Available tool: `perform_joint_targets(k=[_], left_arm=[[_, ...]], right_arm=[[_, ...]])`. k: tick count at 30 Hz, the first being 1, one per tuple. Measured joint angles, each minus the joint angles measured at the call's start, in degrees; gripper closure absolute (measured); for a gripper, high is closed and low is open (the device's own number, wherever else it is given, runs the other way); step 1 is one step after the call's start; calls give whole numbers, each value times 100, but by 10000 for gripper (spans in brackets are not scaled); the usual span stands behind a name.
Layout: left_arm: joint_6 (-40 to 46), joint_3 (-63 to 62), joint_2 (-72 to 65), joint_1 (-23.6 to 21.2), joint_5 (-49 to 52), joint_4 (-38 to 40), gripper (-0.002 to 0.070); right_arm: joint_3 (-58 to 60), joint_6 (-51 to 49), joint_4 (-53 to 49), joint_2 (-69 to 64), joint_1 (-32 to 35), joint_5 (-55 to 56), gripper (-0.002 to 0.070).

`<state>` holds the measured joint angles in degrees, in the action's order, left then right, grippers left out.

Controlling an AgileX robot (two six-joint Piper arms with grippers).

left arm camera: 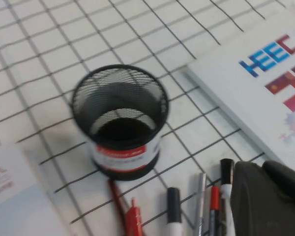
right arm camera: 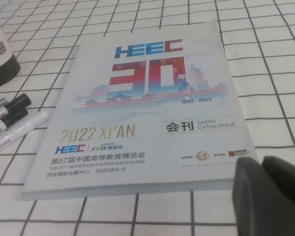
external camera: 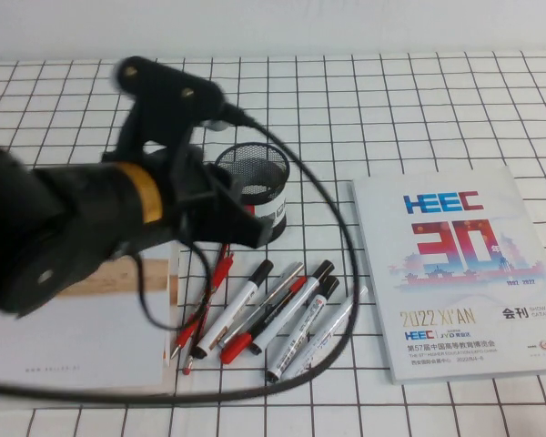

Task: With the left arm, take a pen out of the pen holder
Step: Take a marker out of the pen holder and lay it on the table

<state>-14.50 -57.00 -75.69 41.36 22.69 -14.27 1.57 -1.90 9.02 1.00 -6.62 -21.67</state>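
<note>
**A:** Where is the left hand [left arm camera: 263,179] at the moment?

**B:** It sits well above the surface [external camera: 419,100], closed, and I can see nothing between its fingers. The mesh pen holder [left arm camera: 119,156] stands upright just beyond its tips. The pens [left arm camera: 173,204], a mix of markers and red ballpoints, lie loose on the surface directly under and beside it.

**A:** Is anything left in the holder?

**B:** No pen shows inside, only the dark bottom. So I'd judge the taking-out is done and the hand has no pen to carry.

**A:** And the right hand [right arm camera: 265,189]?

**B:** It is parked on the far side from the work, over the near corner of the HEEC catalogue [right arm camera: 147,98]. I can't tell whether it is open or closed.

**A:** What does the next move call for?

**B:** Probably a clean withdrawal. The left hand should lift straight up and draw back, keeping clear of the holder's rim so it doesn't tip. It should also stay above the pens so none of them roll. If another pen were wanted, the hand would first have to open and come over the holder's mouth. From here, though, that mouth looks empty.
</note>
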Motion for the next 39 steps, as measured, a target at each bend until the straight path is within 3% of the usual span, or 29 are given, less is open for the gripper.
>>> perform_joint_targets(k=[9, 13, 29, 32, 39], left_arm=[[-500, 1933, 1952, -171, -1063, -288, 677], [-514, 2421, 2576, -171, -1082, -411, 677], [-426, 2643, 3122, -226, -902, -692, 678], [-38, 2879, 3540, -540, -1050, -412, 678], [1507, 4073, 5134, -1931, -2269, 832, 678]], right_arm=[[0, 0, 0, 0, 0, 0, 690], [0, 0, 0, 0, 0, 0, 690], [0, 0, 0, 0, 0, 0, 690], [0, 0, 0, 0, 0, 0, 690], [0, 0, 0, 0, 0, 0, 690]])
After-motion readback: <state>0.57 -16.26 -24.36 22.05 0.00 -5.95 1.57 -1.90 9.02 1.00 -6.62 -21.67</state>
